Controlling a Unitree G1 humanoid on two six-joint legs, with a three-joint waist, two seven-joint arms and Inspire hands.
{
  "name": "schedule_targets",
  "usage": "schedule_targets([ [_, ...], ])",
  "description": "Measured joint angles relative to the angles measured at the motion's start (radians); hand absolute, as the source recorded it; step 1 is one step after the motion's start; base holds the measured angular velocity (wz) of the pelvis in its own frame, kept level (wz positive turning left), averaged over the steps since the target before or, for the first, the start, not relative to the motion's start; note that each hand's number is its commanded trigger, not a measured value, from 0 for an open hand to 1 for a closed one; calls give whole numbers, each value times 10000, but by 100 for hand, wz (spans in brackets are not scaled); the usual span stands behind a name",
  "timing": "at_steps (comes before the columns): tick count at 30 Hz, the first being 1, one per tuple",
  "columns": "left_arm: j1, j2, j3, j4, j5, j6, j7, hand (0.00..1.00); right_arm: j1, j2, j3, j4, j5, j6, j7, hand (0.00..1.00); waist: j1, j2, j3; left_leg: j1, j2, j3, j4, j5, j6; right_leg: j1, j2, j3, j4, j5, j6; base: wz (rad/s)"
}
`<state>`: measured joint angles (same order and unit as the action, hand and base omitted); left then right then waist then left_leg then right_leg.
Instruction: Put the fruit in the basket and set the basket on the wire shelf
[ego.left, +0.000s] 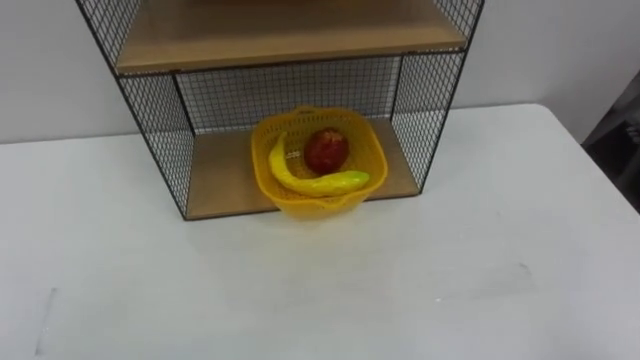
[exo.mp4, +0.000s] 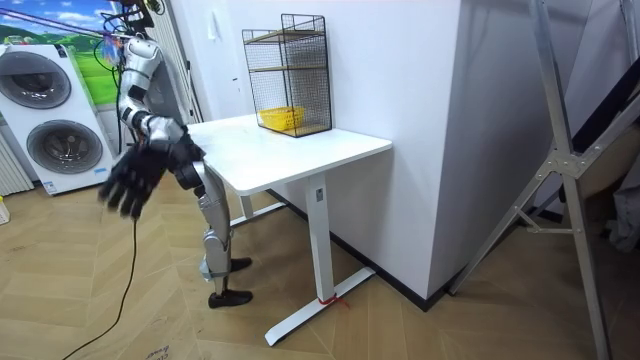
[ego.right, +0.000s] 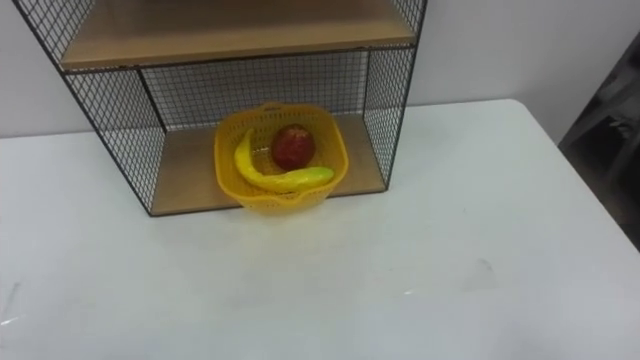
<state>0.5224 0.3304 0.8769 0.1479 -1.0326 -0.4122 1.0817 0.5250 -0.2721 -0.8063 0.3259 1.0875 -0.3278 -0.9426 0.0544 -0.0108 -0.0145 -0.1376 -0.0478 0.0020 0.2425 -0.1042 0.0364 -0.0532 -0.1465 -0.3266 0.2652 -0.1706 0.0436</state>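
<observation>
- The basket (ego.left: 318, 205) sits on the lower board (ego.left: 220, 178) of the wire shelf (ego.left: 160, 130), nearer the board's right end, with its front lip just past the board's front edge.
- Inside it, the banana (ego.left: 320, 183) curves along the left and front wall, and the apple (ego.left: 326, 150) rests behind it, touching it.
- The shelf stands at the back edge of the worktop (ego.left: 400, 280), against the wall.
- With the fruit inside and the basket on the shelf, the task looks done; the overhanging lip seems too slight to tip it.
- In the room view the robot stands at the worktop's end farthest from the shelf. Its right robot hand (exo.mp4: 130, 180) hangs low, clear of the worktop, fingers spread and holding nothing.
</observation>
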Motion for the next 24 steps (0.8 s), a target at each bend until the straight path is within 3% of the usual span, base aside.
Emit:
schedule_targets([
  [1, -15, 12, -52, 550, -437, 49, -26, 0, -2, -1, 2, 480, 365, 96, 61, 0, -6, 1, 1, -36, 1, 21, -16, -9, 13, -33, -7, -2, -2, -1, 2, 4],
  [3, -44, -40, -559, 2839, -1727, 228, -362, 0, -61, 38, 15, 2919, 1288, 351, 600, 0, 7, -17, -17, -90, -6, 82, -68, -16, 21, -61, -67, -31, -16, -17, 28, 10],
  [4, -52, -116, -683, 3317, -1816, 256, -502, 0, -124, 78, 15, 3567, 1339, 387, 791, 0, 9, -16, -21, -90, 15, 123, -68, -17, 23, -33, -68, -49, -36, -17, 28, 10],
  [8, -140, -961, -2142, 6598, -1563, 649, -1925, 0, -862, 586, 1215, 7668, -34, 790, 2171, 0, -163, -45, -44, 292, 18, 152, -139, -27, 31, 417, -83, -142, -131, -32, 53, 4],
  [10, -258, -1428, -2879, 7952, -441, 1079, -2772, 0, -1282, 788, 2317, 8945, -1553, 1263, 2841, 0, -195, -54, -53, 573, 8, 228, -386, -28, 29, 542, -40, 80, -125, -34, 56, -20],
  [12, -684, -1823, -3759, 9422, 1768, 1732, -3976, 0, -1916, 879, 3560, 10258, -3529, 1986, 3763, 0, -260, -62, -56, 864, 22, 277, -530, -22, 23, 816, 51, 247, -303, -35, 69, 4],
  [13, -770, -1857, -4011, 9676, 2408, 1905, -4245, 0, -2050, 908, 3743, 10448, -4066, 2110, 3950, 0, -299, -81, -42, 937, 26, 276, -527, -22, 23, 905, 52, 228, -305, -35, 69, 18],
  [15, -1022, -1853, -5440, 9905, 5300, 2621, -5283, 0, -2525, 909, 4806, 10610, -5930, 2518, 4678, 0, -487, -142, -40, 1055, 12, 143, -490, -22, 24, 1100, 95, 184, -311, -33, 66, 21],
  [18, -1655, -1772, -7045, 9817, 7641, 3139, -6279, 0, -3188, 706, 5948, 10353, -7139, 2853, 5448, 0, -554, -147, -31, 1086, 19, 151, -555, 3, -13, 1069, 103, 184, -311, -17, 40, 8],
  [21, -2431, -1767, -7485, 9897, 8976, 3407, -7211, 0, -3550, 677, 6390, 9810, -8631, 3034, 6157, 0, -557, -159, -24, 1134, 47, 157, -512, 10, -19, 1098, 161, 227, -302, 21, -21, -13],
  [24, -2380, -1718, -7642, 9939, 9555, 3727, -7843, 0, -3456, 668, 6812, 9316, -9268, 3182, 6600, 0, -495, -165, -5, 1157, 88, 187, -368, 11, -20, 1188, 273, 271, -314, 36, -41, -6],
])
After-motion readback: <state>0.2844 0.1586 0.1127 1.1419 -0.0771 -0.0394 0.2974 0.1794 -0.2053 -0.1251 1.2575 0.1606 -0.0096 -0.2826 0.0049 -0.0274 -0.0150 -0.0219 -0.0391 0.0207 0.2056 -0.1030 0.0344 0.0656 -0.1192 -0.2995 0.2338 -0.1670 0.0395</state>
